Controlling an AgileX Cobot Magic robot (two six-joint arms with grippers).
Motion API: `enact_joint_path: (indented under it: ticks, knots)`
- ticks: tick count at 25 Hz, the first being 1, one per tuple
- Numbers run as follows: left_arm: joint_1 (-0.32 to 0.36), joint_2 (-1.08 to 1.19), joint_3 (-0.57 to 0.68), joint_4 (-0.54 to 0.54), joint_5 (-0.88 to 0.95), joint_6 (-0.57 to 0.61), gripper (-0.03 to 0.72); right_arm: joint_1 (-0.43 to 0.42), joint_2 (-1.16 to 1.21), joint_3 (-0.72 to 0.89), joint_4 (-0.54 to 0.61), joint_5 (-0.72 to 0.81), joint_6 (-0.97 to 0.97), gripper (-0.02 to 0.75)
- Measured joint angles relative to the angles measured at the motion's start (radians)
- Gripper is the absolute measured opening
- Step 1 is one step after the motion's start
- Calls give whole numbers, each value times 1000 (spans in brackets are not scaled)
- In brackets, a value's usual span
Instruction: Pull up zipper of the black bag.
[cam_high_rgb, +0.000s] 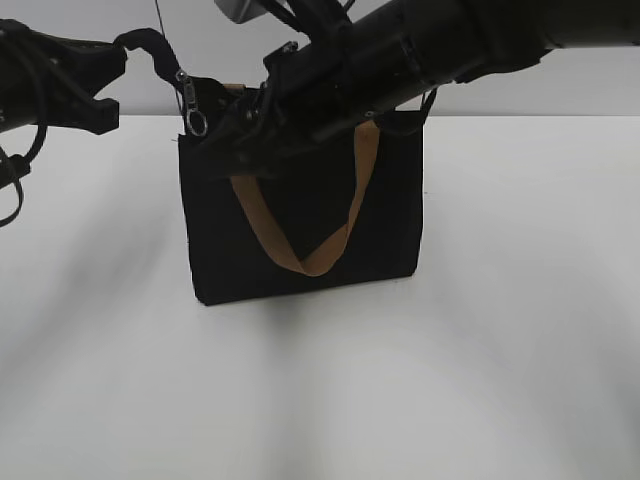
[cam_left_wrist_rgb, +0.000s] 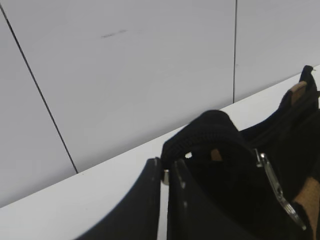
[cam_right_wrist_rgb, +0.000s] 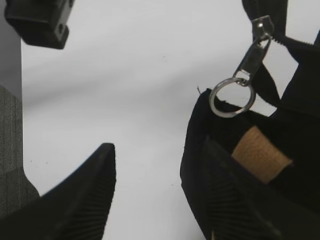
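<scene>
Holding the zipper tape (cam_left_wrist_rgb: 200, 132) pinched in my left gripper (cam_left_wrist_rgb: 165, 177), I find the pull (cam_right_wrist_rgb: 250, 50) hanging just beside my open right gripper (cam_right_wrist_rgb: 155, 185), ring (cam_right_wrist_rgb: 231, 97) lowest, toward the table's left edge.

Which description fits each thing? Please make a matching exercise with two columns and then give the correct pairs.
Things:
1. black bag
2. handle strap
3. pull ring
4. zipper tape end

Descriptions:
A. tan, hanging in a loop on the bag's front
B. silver, hanging from the zipper slider
C. standing upright on the white table
D. pinched by the left gripper's fingers

Pairs: 1-C, 2-A, 3-B, 4-D
</scene>
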Motion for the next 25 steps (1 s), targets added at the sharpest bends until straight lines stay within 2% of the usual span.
enact_joint_path:
  ticks: [9,17,25]
  knots:
    - [0,0,0,0,-14,-32,13,0,90,-100,15,-12,0,396]
    - [-10,0,0,1,-19,-59,13,0,122,-107,45,-69,0,392]
    - [-41,0,0,9,-24,-59,13,0,122,-109,64,-102,-1,333]
